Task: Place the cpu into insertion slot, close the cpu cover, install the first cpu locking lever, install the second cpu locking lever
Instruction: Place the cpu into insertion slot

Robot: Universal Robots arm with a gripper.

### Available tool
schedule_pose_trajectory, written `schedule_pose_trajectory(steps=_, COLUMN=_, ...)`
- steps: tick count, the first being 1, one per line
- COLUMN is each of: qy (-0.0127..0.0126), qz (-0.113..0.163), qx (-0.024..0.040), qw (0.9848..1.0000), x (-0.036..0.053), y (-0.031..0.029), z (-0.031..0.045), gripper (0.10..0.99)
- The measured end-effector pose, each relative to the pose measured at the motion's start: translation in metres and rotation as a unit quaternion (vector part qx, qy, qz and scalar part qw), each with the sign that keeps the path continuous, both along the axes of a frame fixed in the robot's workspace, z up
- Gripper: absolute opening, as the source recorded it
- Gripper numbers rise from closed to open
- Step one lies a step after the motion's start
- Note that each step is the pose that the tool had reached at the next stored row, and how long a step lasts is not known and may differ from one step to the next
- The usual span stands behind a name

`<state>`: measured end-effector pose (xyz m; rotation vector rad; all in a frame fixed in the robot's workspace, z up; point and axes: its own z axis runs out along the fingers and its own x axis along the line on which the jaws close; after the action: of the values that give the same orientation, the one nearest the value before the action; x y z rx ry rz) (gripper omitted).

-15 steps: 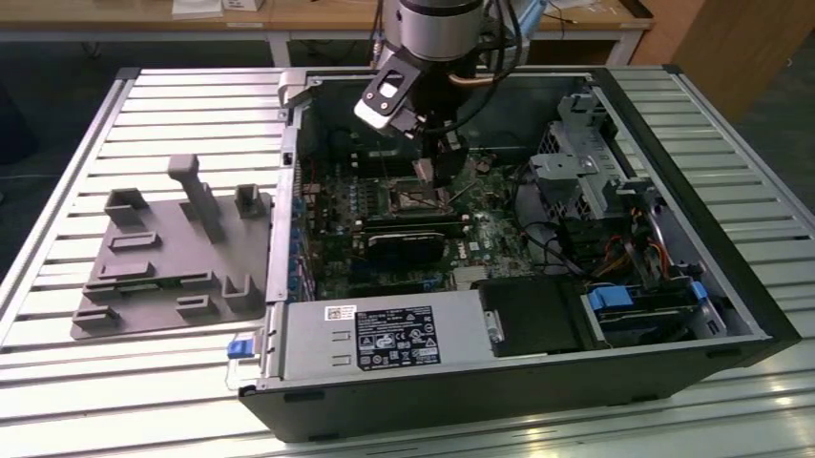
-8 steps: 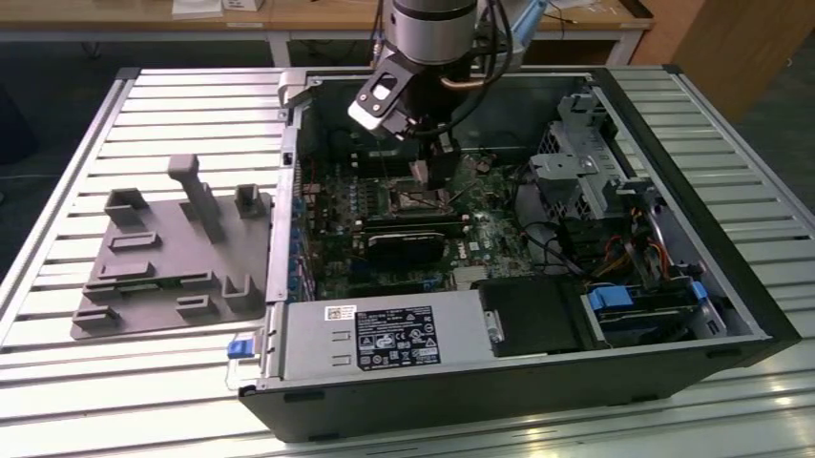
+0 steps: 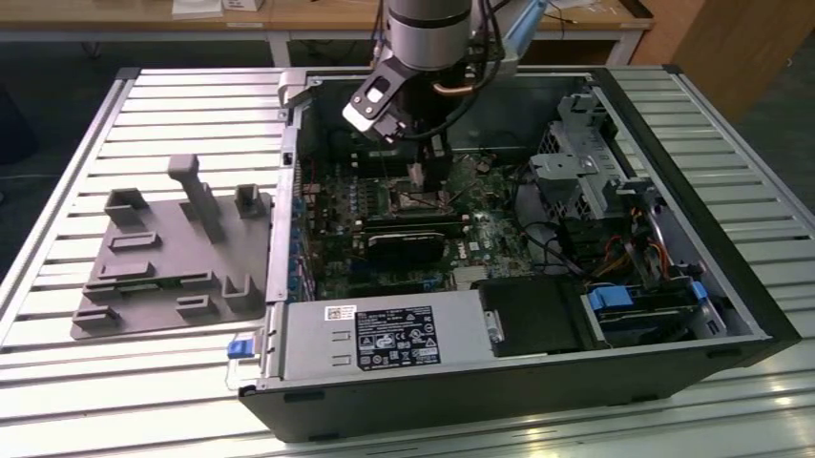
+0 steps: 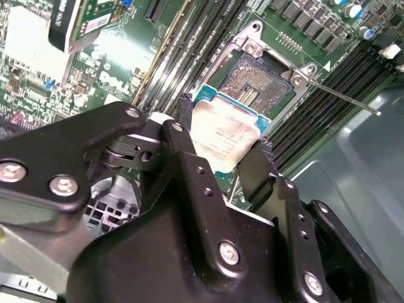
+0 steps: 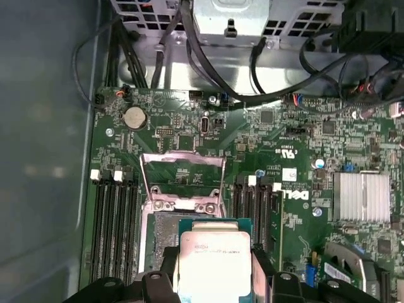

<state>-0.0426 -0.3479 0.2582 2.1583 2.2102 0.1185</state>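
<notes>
- My pincer (image 4: 222, 144) is pinching the cpu (image 4: 222, 126) by two opposite edges, pale face up, so the underside stays free to meet the socket.
- I hold it just above the insertion slot (image 4: 257, 77), near the middle of the motherboard (image 5: 297, 136), and it is not yet seated.
- The cpu cover (image 5: 182, 158) stands swung open at the slot's far edge, which I judge leaves the way down free.
- A grey fixture plate (image 3: 153, 267) lies toward the table (image 3: 191, 114) edge on the exterior view's left, well apart from my work inside the computer case (image 3: 510, 401).
- Memory slots (image 5: 113, 221) flank the socket closely on both sides, and a thin locking lever (image 4: 344, 98) juts out beside it, so my fingers have little room.
- A drive cage (image 3: 579, 162) and dark cables (image 5: 208, 69) crowd the case wall on the exterior view's right.
</notes>
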Motion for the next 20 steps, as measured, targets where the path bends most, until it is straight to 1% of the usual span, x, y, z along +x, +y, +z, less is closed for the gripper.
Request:
schedule_pose_trajectory(steps=3, qy=-0.0002, qz=-0.008, qx=0.0001, qw=1.0, x=-0.0015, y=0.0021, z=-0.0027, gripper=0.537)
schedule_pose_trajectory(steps=13, qy=-0.0002, qz=-0.028, qx=0.0001, qw=0.9996, x=-0.003, y=0.0122, z=-0.0159, gripper=0.537)
schedule_pose_trajectory(steps=20, qy=-0.0001, qz=-0.029, qx=0.0, qw=0.9996, x=-0.0037, y=0.0151, z=-0.0276, gripper=0.537)
